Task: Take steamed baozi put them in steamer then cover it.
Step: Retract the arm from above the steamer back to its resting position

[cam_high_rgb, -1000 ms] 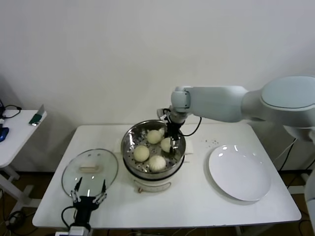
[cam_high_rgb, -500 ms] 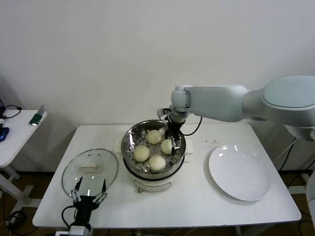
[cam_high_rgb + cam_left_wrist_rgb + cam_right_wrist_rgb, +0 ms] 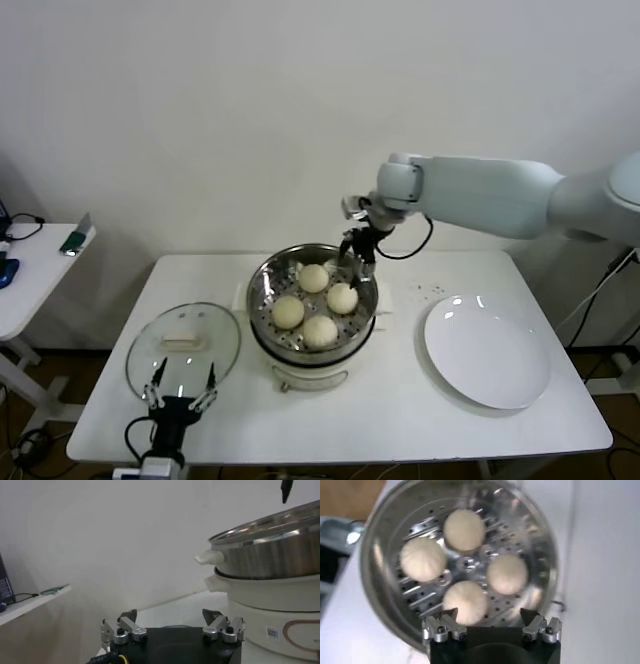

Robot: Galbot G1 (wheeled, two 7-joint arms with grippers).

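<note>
**Four baozi loaded, cover not yet on**

Head view: all four steamed baozi [image 3: 316,306] on the perforated tray inside the steamer [image 3: 313,303], mid-table. Right gripper [image 3: 359,250] above the pot's far rim, fingers spread, holding nothing; clear of the buns, likely so the opening is free for the lid. Plate [image 3: 487,350] bare, so loading looks done. Cover [image 3: 183,346] flat on the table to the steamer's left, handle up. Left gripper [image 3: 180,385] well above the table at the near edge, over the cover's near part, jaws apart, empty; well placed for the lid pick.

Left wrist view: left gripper [image 3: 172,627] open, steamer [image 3: 270,580] ahead.

Right wrist view: right gripper [image 3: 491,626] open above the four baozi [image 3: 464,529], none gripped.
</note>
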